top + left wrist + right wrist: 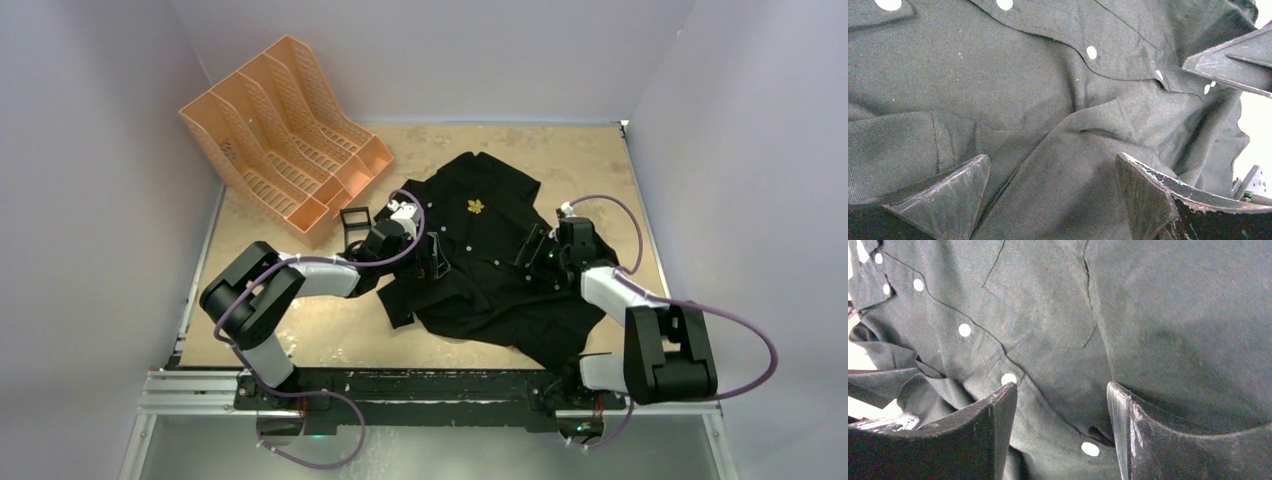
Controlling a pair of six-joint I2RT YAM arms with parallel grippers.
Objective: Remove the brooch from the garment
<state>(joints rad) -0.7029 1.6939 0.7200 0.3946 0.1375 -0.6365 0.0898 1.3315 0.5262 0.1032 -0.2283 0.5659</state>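
Observation:
The garment (495,270), a black button-up shirt, lies crumpled on the middle of the table. The brooch (476,207), a tiny gold leaf, is pinned on its far part, between the two arms. My left gripper (436,262) is low over the shirt's left side, open (1052,157), with only creased black cloth (1058,190) between its fingers. My right gripper (533,245) hovers at the shirt's right side, open (1062,386), straddling the button strip and a white button (1090,449). Neither wrist view shows the brooch. One right finger (1233,60) appears in the left wrist view.
A peach plastic file rack (285,135) lies tilted at the back left of the tan table (320,335). Pale walls close in the table on the left, back and right. Both arms' purple cables loop beside the shirt.

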